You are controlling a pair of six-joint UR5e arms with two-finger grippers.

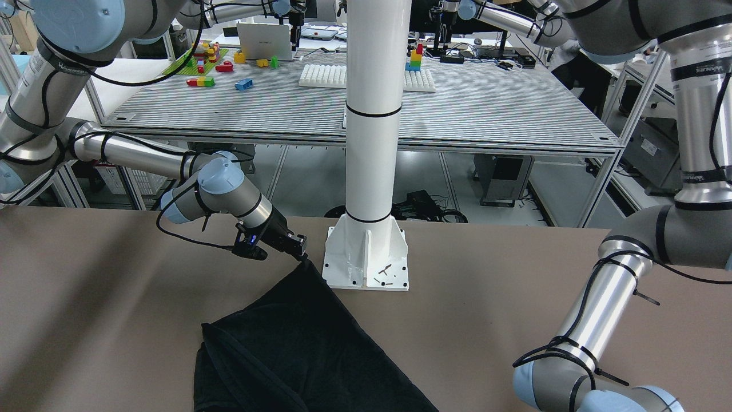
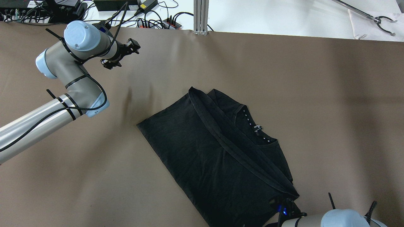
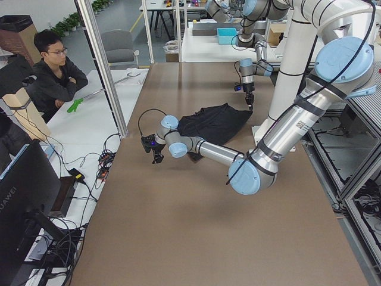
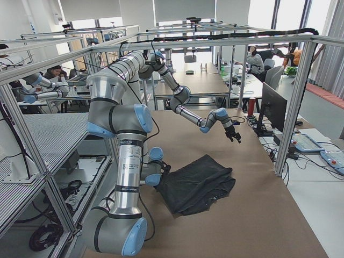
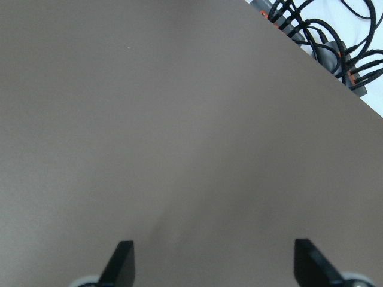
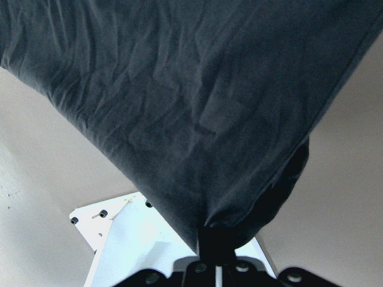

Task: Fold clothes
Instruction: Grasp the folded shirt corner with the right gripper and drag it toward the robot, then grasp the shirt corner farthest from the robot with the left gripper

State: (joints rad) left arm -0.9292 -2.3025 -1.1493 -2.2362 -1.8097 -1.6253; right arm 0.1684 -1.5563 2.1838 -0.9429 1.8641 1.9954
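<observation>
Just beside the white pole's base plate (image 1: 366, 273) you'll see the right gripper (image 1: 301, 256), its jaws clenched on a corner of the black garment (image 1: 297, 343). The rest of the garment spreads away from the plate over the worktop (image 2: 284, 78). Farthest from the plate, the left gripper (image 5: 213, 254) hangs with its jaws spread wide, well apart from the garment.

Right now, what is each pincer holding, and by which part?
The right pincer holds the black garment by one corner; the left pincer is open, holding nothing.
</observation>
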